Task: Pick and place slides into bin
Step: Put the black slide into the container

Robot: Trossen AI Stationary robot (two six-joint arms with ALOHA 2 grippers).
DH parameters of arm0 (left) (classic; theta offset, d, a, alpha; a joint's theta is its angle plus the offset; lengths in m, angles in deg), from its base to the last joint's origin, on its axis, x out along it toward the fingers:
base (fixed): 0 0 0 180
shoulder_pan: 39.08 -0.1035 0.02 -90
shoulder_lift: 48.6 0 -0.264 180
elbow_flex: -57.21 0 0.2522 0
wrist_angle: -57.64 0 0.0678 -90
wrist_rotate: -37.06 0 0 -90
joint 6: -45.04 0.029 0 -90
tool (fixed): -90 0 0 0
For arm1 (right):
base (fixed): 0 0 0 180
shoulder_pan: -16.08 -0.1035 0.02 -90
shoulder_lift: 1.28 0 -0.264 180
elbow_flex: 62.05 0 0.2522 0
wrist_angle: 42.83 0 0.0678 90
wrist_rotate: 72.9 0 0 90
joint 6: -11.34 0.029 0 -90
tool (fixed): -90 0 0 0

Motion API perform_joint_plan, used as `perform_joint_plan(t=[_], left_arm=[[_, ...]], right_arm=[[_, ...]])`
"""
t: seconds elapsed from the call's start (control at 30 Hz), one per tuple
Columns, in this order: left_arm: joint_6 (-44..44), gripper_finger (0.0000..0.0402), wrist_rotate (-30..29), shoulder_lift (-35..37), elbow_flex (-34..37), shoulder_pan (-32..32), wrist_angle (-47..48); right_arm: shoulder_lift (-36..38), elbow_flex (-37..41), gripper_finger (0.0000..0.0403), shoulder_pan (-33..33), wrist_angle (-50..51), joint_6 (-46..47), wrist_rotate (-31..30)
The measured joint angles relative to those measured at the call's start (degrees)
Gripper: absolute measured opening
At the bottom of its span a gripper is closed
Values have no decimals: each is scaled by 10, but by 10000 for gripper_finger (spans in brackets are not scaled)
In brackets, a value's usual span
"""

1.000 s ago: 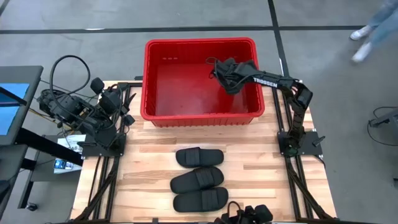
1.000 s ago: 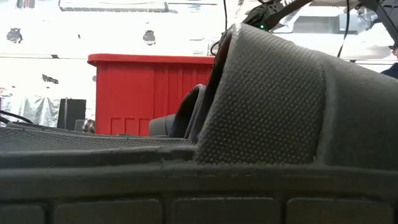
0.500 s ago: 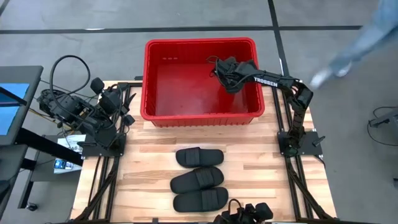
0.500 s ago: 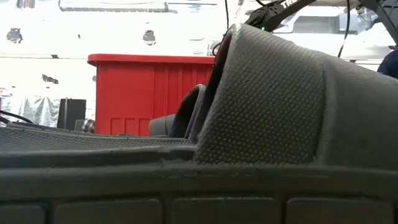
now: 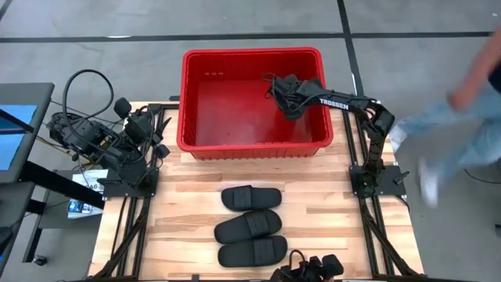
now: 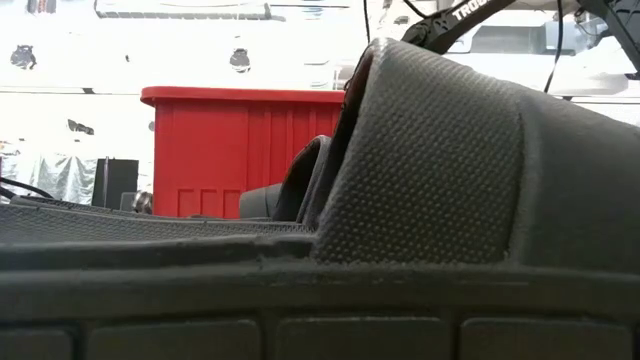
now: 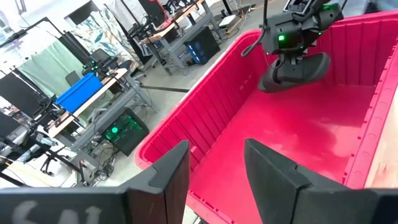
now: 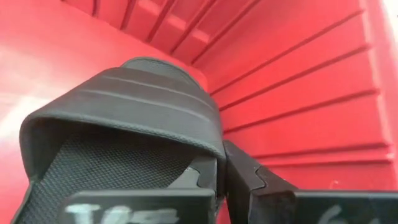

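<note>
A slide (image 7: 297, 67) is held clamped by the right gripper (image 5: 288, 92) above the bin (image 5: 188, 94); if released askew, it could catch the rim. The left gripper (image 7: 214, 171) is parked open.

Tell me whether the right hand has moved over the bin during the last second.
Yes, slightly. The right hand, shut on a slide, has sunk a little toward the floor of the bin, staying over its right-hand part.

The bin (image 5: 252, 139) is bright red with ribbed walls. The four slides are black: three (image 5: 250, 225) at the pale wood-plank worktop's (image 5: 188, 211) near edge, one (image 8: 130, 118) with a ridged strap and mesh-textured lining.
</note>
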Motion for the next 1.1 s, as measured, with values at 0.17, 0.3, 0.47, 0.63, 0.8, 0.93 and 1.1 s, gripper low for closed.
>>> perform_joint_plan(t=[0.17,0.3,0.47,0.63,0.8,0.93,1.1], left_arm=[[0,144,2,0,0,0,0],[0,144,3,0,0,0,0],[-1,144,3,0,0,0,0],[-1,144,3,0,0,0,0],[-1,144,3,0,0,0,0],[-1,144,4,0,0,0,0],[-1,144,3,0,0,0,0]], right_arm=[[0,20,0,4,-13,1,14],[0,36,0,4,-29,-1,13],[1,43,0,6,-31,-5,14],[1,43,0,7,-30,-8,20],[1,43,0,7,-30,-9,24],[1,43,5,7,-30,-10,25],[1,44,30,6,-30,-22,27]])
